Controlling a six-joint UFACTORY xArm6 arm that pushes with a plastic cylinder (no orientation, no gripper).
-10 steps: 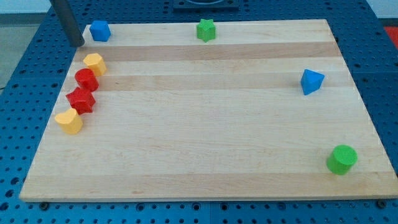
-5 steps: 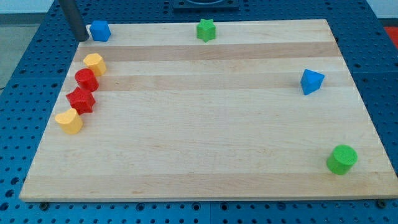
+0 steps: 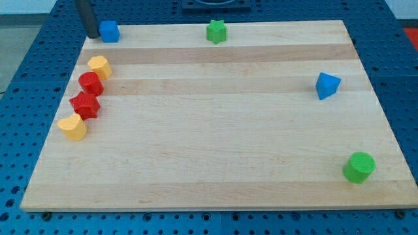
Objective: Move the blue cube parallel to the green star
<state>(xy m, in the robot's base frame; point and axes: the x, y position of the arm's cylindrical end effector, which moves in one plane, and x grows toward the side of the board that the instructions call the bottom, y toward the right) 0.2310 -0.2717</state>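
Note:
The blue cube [image 3: 110, 31] sits at the top left corner of the wooden board [image 3: 215, 130]. The green star [image 3: 216, 31] sits near the top edge, at mid board, well to the cube's right and at about the same height in the view. My tip [image 3: 93, 36] is at the cube's left side, touching it or nearly so; the dark rod rises out of the view's top.
A column of blocks lies along the left edge: a yellow block [image 3: 98, 66], a red block [image 3: 91, 83], a red star-like block [image 3: 85, 105], a yellow block [image 3: 72, 127]. A blue pyramid-like block [image 3: 327, 85] is at right. A green cylinder [image 3: 359, 167] is at bottom right.
My tip has moved up and to the right, from below-left of the blue cube to its left side. The cube has shifted slightly to the right.

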